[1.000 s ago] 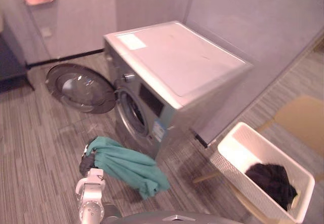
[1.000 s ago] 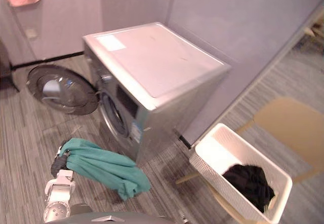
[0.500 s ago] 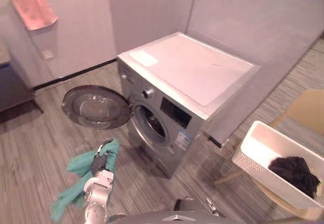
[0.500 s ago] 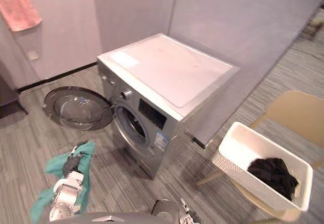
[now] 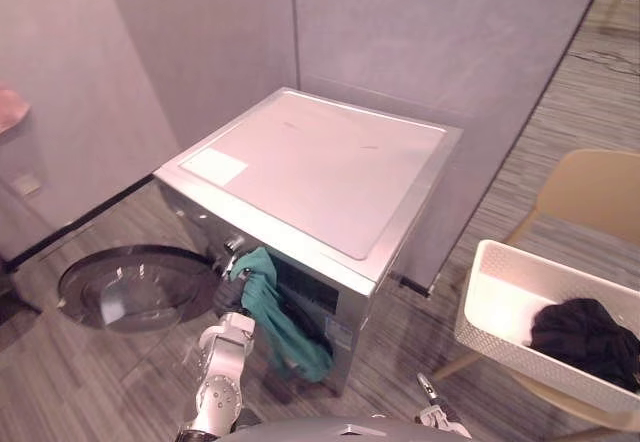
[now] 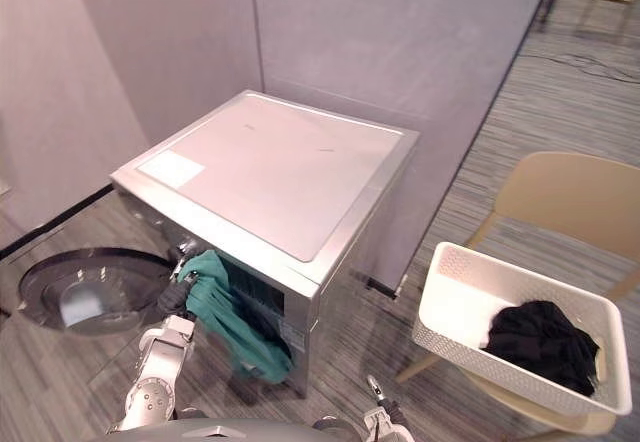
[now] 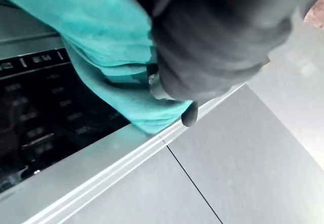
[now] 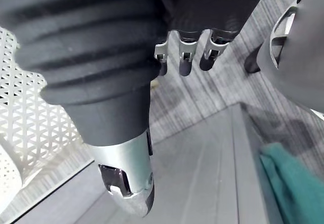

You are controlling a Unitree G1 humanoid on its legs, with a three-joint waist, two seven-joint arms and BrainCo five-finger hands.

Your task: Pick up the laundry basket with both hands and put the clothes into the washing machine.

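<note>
one washing machine takes the middle of the frame, its round door lying open at lower left. at the right edge a white laundry basket sits on a tan chair, well apart from the machine, with a black garment in it. the teal cloth is bunched in the left hand, whose fingers are curled round its top end at the machine's front, just under the top edge. most of the cloth hangs below and to the right of the hand. if the hand lets go before that tail is inside, it would likely slide to the floor or catch on the rim. the right hand is wide open.
</note>
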